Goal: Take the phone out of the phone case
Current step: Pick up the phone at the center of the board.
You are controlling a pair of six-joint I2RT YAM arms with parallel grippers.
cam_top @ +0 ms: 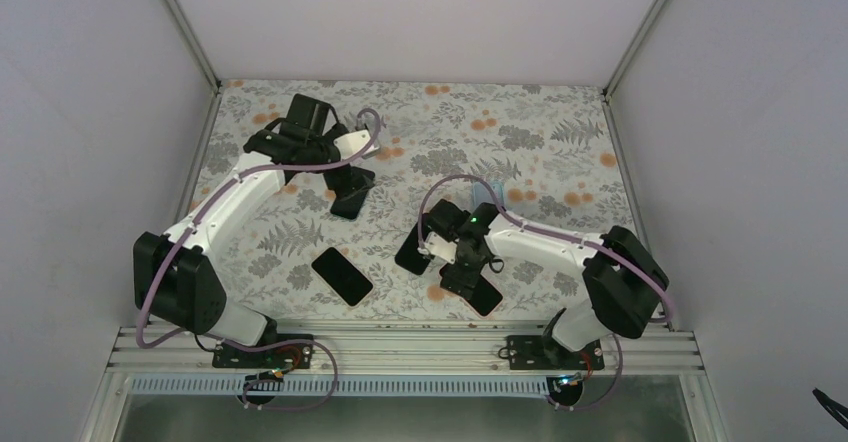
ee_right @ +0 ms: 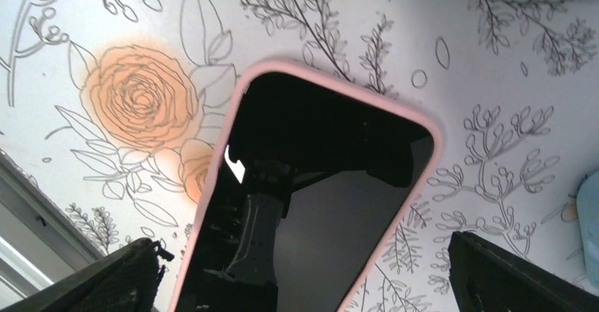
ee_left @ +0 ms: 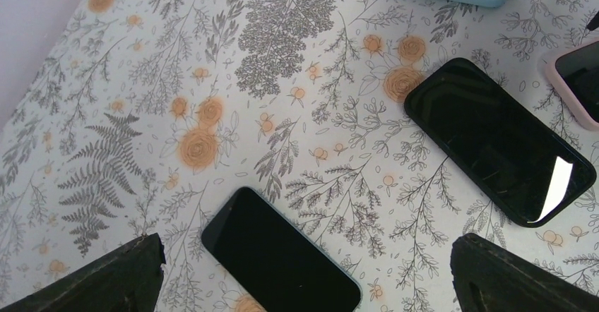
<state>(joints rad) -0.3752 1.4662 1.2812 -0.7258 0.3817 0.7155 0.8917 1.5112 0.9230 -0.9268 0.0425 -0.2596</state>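
Work is not done: the black phone (ee_right: 318, 185) sits in its pink case (ee_right: 353, 90), flat on the flowery bench (ee_right: 494, 65) under the wide right claw (ee_right: 311, 275), and the left claw (ee_left: 307, 277) is wide and empty too.

On bench (cam_top: 560, 132): far left, first phone (cam_top: 352, 202), below left tool (ee_left: 305, 245). Near left, second phone (cam_top: 342, 275), apart from first phone. Near centre, third phone (ee_right: 318, 185), beside right tool (ee_right: 304, 245). Just right of it and nearer, cased phone (cam_top: 487, 295), below right tool. Mid-bench, behind cased phone, spare case (cam_top: 487, 190).
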